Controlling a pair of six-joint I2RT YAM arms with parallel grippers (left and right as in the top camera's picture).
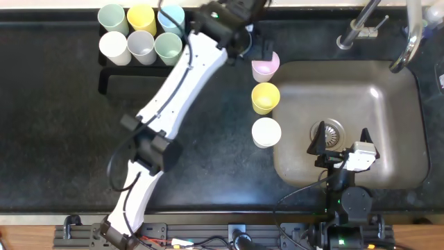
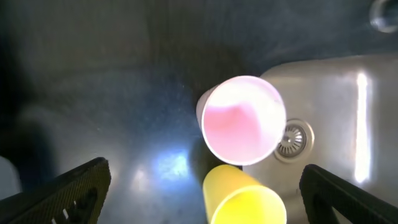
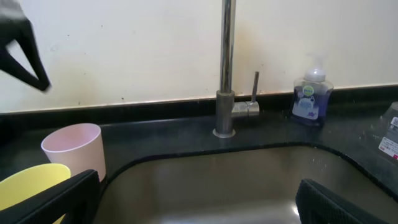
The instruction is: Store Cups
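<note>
**Three cups lined up beside the sink**

A dark speckled counter [image 1: 55, 104] surrounds a brushed-steel sink [image 1: 388, 104]. At the counter's far left corner stands a cluster of six cups [image 1: 141, 43], packed two rows deep. Along the sink's left rim stand a pink cup [image 1: 265, 66], a yellow cup [image 1: 265, 97] and a white cup [image 1: 266, 132], all smooth, round and mouth-up. The left gripper [image 2: 205, 186] hangs over the pink cup, fingers spread wide. The right gripper [image 1: 340, 142] sits over the basin, fingers apart. The wrist views cut off the yellow cup.

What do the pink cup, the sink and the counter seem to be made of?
Pink cup: likely plastic, matte, with a thin even rim. Sink: brushed steel, by its grey sheen and streaked glare. Counter: dark polished stone or laminate, speckled, reflective.
</note>
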